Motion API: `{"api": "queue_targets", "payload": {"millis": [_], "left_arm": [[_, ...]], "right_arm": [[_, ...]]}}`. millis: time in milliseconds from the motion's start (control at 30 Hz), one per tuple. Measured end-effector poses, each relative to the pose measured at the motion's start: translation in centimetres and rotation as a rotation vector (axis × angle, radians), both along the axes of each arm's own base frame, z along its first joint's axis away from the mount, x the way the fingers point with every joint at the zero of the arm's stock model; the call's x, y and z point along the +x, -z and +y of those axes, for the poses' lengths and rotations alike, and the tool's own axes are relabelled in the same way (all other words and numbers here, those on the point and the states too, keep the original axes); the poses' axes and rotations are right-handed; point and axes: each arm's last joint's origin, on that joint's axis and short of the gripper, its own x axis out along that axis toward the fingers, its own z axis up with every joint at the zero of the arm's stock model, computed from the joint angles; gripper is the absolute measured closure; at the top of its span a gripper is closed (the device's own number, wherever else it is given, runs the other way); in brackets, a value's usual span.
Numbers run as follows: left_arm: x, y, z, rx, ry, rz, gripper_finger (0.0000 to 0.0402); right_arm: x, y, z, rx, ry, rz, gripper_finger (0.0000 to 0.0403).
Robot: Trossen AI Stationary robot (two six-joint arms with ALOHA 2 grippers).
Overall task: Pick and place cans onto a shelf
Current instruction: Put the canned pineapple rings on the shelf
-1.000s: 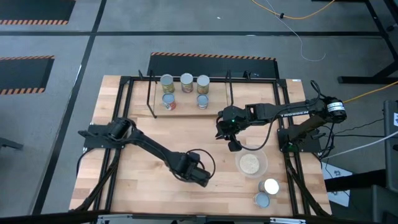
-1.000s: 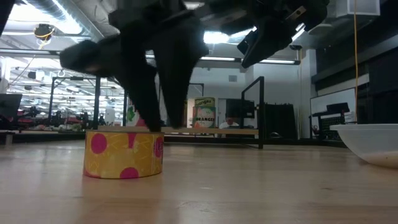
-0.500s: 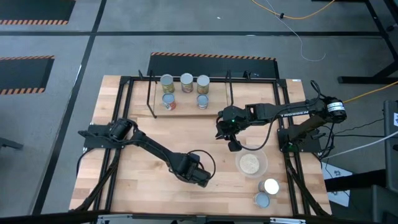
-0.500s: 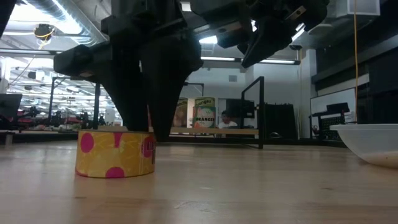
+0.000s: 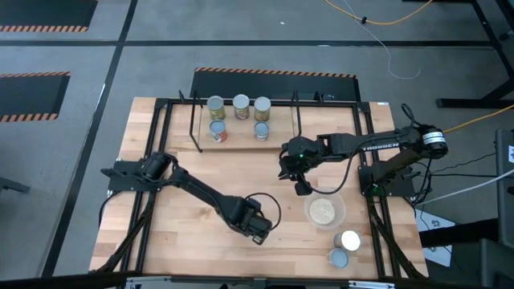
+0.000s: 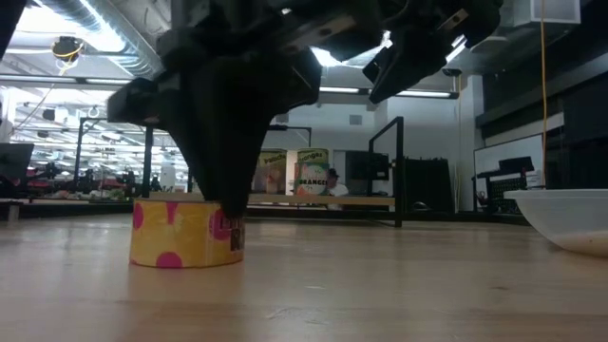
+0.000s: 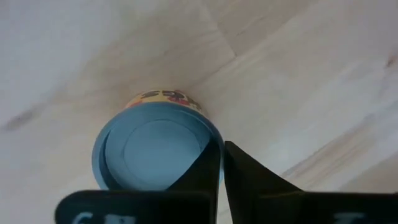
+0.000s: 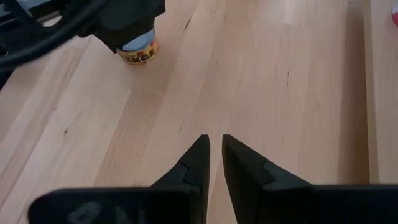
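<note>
A small can with a pale blue top (image 7: 152,146) and a yellow label with pink dots (image 6: 180,233) stands upright on the table near the front. My left gripper (image 7: 222,144) is shut and points down at the can's edge; in the high view (image 5: 257,231) it covers the can. My right gripper (image 5: 301,188) hangs slightly open and empty above the table's middle right. The shelf (image 5: 239,136) at the far side bears three cans (image 5: 241,104) in its back row and two (image 5: 218,129) in front. Two more cans (image 5: 348,241) stand at the front right. My left gripper touches the can at the rim of its top (image 7: 210,138) with the tips of its shut fingers, coming from above and pointing down. In the low view one fingertip (image 6: 231,228) reaches down along the can's side wall. The can stands upright with its base on the table.
A clear bowl with beige grains (image 5: 324,212) stands right of the can, between it and the two front-right cans. A black tube frame (image 5: 165,128) edges the table. Bare wood lies between the can and the shelf.
The can has slid a little on the table toward the left and then back to the right, staying upright. My left gripper's fingers stood apart over it in the low view; now they are together at the can's edge.
</note>
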Motion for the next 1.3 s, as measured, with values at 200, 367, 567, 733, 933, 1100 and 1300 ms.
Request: {"api": "queue_targets", "payload": {"millis": [200,367,567,733,933,1100,1300], "left_arm": [[-0.2,-1.6,1.5,0.048,0.26,-0.021,0.0397],[-0.7,-3.9,3.5,0.09,0.489,-0.032,0.0399],[-1.3,-7.0,7.1,0.164,0.757,-0.069,0.0399],[-1.6,-9.4,11.2,0.252,0.927,-0.116,0.0399],[-2.5,-11.6,17.4,0.38,1.049,-0.1,0.0399],[-3.1,-11.9,22.6,0.427,1.107,-0.07,0.04],[-4.1,-11.7,27.6,0.423,1.125,-0.068,0.04]], "right_arm": [[-0.9,-0.9,0.0,-0.001,-0.001,-0.005,0.0353],[-2.2,-2.7,0.0,0.011,0.013,-0.05,0.0353],[-4.8,-5.3,0.0,0.022,0.023,-0.113,0.0353],[-6.7,-6.8,-0.1,0.052,0.064,-0.148,0.0353],[-7.7,-7.7,-0.3,0.058,0.115,-0.187,0.0353],[-7.5,-7.6,-0.3,0.056,0.113,-0.183,0.0353],[-7.5,-7.5,-0.3,0.046,0.112,-0.182,0.0353]]}}
